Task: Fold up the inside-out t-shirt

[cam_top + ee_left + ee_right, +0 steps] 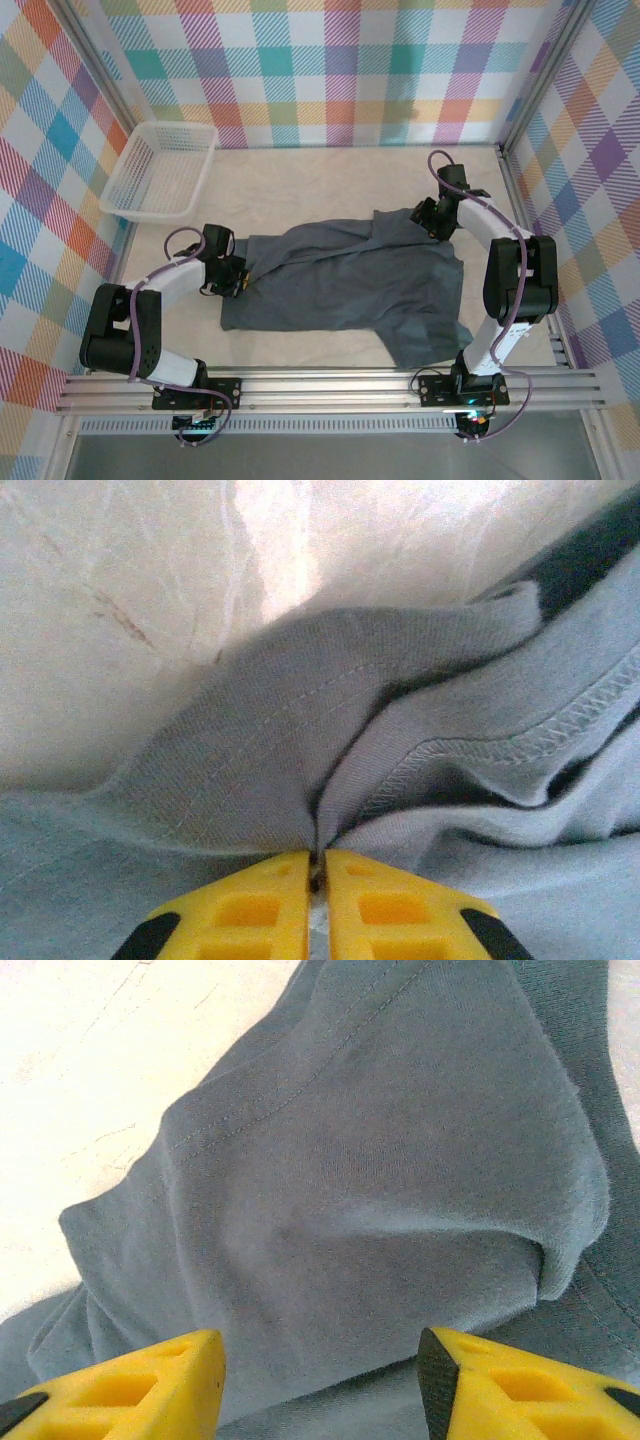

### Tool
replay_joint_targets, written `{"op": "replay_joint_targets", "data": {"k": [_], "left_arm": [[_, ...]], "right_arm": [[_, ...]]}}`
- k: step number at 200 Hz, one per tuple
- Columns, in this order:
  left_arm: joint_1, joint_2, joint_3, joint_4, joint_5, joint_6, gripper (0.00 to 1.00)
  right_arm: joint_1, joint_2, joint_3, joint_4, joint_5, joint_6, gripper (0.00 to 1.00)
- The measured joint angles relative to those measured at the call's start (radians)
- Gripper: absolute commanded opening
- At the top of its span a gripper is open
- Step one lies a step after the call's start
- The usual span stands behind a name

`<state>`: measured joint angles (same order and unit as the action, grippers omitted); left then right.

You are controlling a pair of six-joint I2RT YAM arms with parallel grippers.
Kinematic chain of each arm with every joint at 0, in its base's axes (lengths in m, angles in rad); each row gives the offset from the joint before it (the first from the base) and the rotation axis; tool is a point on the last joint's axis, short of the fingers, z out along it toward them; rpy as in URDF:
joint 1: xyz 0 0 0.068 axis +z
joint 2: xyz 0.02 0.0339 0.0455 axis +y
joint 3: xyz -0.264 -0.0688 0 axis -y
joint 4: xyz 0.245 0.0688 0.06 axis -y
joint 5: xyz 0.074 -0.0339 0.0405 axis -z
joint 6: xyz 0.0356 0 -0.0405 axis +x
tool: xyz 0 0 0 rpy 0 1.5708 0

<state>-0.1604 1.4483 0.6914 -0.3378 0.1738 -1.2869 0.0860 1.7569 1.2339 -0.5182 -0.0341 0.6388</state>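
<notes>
Slate-grey jersey, soft and wrinkly: the inside-out t-shirt (350, 290) lies spread across the middle of the worktop (330, 170), one corner trailing toward the lower right. It looks light and limp, so it will likely sag and bunch if lifted by a single point. A stitched hem (500, 745) should give the firmest hold, best taken at two well-separated corners. The left hand (318, 865) is pinched tight on a fold at the shirt's left edge, cloth puckering into its tips. The right hand (320, 1360) stands half spread over a hump of cloth at the upper right, gripping nothing visible. A white basket (160, 170) sits upper left.
</notes>
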Motion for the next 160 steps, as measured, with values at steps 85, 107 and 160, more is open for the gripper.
{"op": "replay_joint_targets", "data": {"k": [85,107,160], "left_arm": [[0.0,-0.046,0.12,-0.082,-0.068,0.122,0.01],[0.0,-0.045,0.137,-0.101,-0.101,0.185,0.0],[-0.01,-0.067,0.116,-0.052,-0.155,0.505,0.0]], "right_arm": [[0.0,0.0,0.016,-0.025,0.026,-0.022,0.55],[0.0,0.0,0.024,-0.032,0.035,-0.039,0.62],[0.0,0.132,0.266,-0.131,0.127,-0.191,0.76]]}}
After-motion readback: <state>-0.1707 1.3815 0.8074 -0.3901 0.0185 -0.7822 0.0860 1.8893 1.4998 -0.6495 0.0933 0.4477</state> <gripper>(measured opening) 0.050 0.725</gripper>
